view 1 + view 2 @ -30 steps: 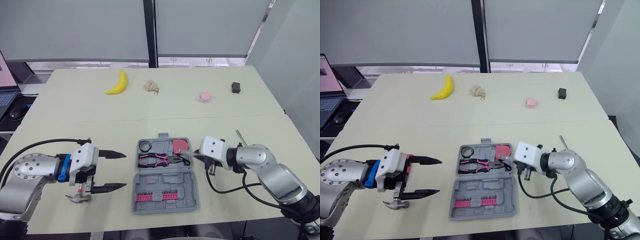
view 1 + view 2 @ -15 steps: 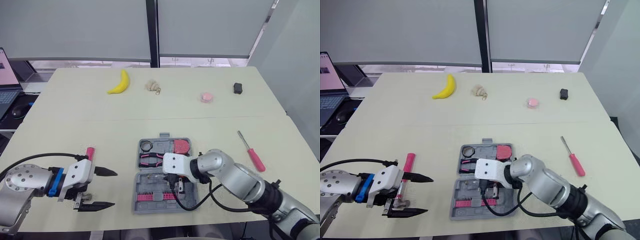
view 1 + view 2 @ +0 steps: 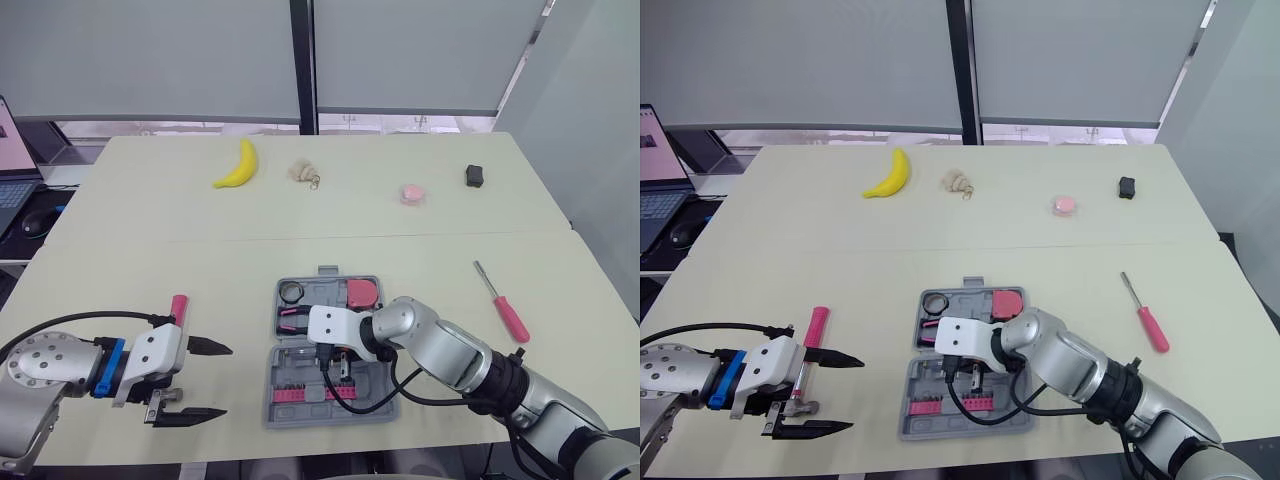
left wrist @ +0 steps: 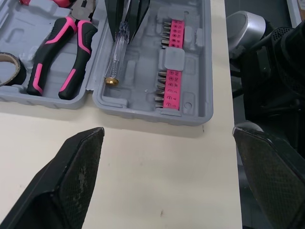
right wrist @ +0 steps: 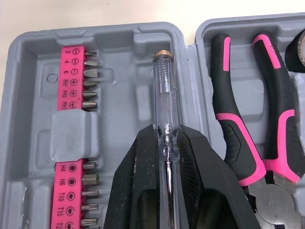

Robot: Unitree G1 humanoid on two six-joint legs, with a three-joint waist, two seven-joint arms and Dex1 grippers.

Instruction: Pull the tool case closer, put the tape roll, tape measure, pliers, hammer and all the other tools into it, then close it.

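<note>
The case point(image 3: 352, 408) lies open at the near middle of the table point(image 3: 150, 230), handle side away from the robot. Its far half holds the tape roll point(image 3: 291, 292), the pliers point(image 5: 248, 119) and the pink tape measure point(image 3: 362, 293). Its near half carries two pink strips of bits point(image 5: 72, 86).

The right gripper point(image 5: 166, 131) hangs over the near half with its arm crossing the case's right edge near the hinge. Its fingers pinch a clear tester point(image 5: 163, 90) by the shaft, and the brass cap points left along the hinge, just beside the pliers' handles. Whether the tester touches the tray I cannot tell.

The left gripper point(image 3: 225, 381) hovers left of the case, near the table's front edge, with its fingers spread wide and nothing between them. The hammer point(image 3: 817, 325) lies under it: the pink handle reaches out on the far side, and the head sits beneath the wrist block, partly hidden.

A red screwdriver point(image 3: 505, 310) lies on the table right of the case, well apart from it.

Along the far side lie a banana point(image 3: 236, 165), a small beige thing point(image 3: 302, 173), a pink thing point(image 3: 411, 194) and a black thing point(image 3: 473, 176), all well clear of the case.
</note>
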